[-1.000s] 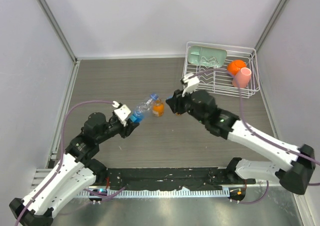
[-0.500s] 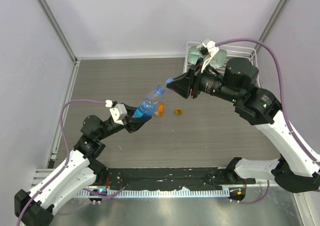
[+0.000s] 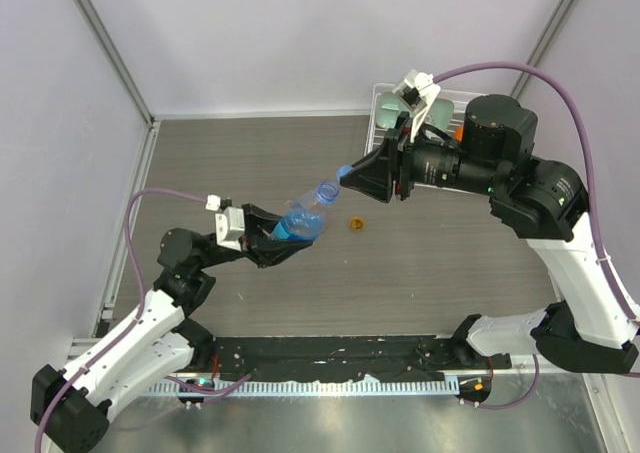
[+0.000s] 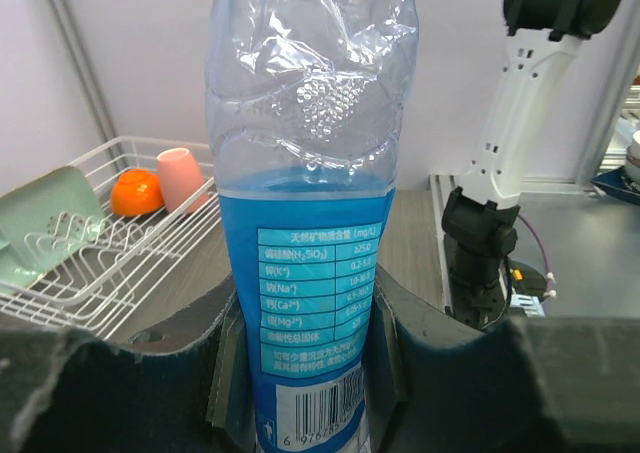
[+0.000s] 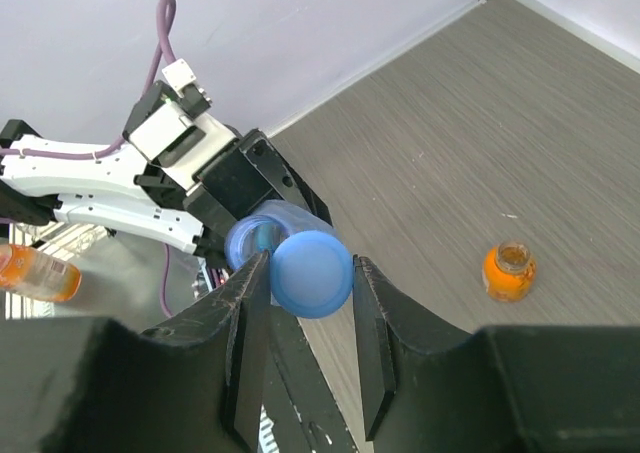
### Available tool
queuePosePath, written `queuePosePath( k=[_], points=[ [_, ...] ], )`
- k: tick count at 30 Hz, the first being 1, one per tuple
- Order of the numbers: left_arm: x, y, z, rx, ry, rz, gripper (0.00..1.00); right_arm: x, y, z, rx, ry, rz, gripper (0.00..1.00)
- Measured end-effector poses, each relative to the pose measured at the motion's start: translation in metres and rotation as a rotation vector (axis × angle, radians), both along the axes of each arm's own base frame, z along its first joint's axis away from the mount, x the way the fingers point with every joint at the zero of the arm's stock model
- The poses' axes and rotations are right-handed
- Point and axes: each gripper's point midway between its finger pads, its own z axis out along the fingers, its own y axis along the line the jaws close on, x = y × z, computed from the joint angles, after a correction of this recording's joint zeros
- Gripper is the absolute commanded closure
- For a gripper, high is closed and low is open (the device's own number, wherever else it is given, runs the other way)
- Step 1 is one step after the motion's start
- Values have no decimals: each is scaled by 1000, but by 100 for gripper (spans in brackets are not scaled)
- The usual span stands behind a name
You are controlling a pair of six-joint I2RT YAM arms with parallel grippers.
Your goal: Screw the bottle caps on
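On the left, the left gripper [image 3: 283, 235] is squeezing the clear bottle [image 3: 310, 208] around its blue label. It is holding the bottle up in the air, tipped toward the other arm. The orange bottle [image 5: 510, 278] is standing open on the table [image 3: 250, 163] below. In the middle, the right gripper [image 5: 307, 278] is pinching the blue cap [image 3: 345, 171] right at the clear bottle's mouth, a bit off to one side. I think the cap could go on crooked and jam if the two are not lining up, or it could slip out and drop. The bottle is looking thin and crinkly, so hard squeezing could bend it. The orange cap [image 3: 355, 223] is lying alone on the table. On the right, the rack [image 4: 130, 263] is holding a bowl [image 4: 137, 191], a cup [image 4: 182, 178] and a green plate [image 4: 45, 208]. I am counting two bottles, two caps, two grippers, one rack, one bowl, one cup and one plate.
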Motion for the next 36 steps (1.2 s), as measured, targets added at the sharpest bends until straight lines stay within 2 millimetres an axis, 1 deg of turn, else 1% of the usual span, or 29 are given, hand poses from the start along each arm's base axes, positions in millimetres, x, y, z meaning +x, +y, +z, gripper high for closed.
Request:
queuePosePath(
  k=[6,13,18,26,36],
  points=[
    [-13,0,11,-4,-26,-56,100,-5,2,-6,-24,24,35,64],
    [-17,0,11,3,-34,-78,100,-12,7,-4,-16,34,86,62],
    [-18,0,11,2,-34,-77,100,-18,8,1,-1,34,116,61],
    [-15,0,10,-1,-23,-64,100,-24,10,3,10,41,153,61],
    [-10,0,8,-2,-2,-46,100,-24,15,5,21,37,174,60]
  ],
)
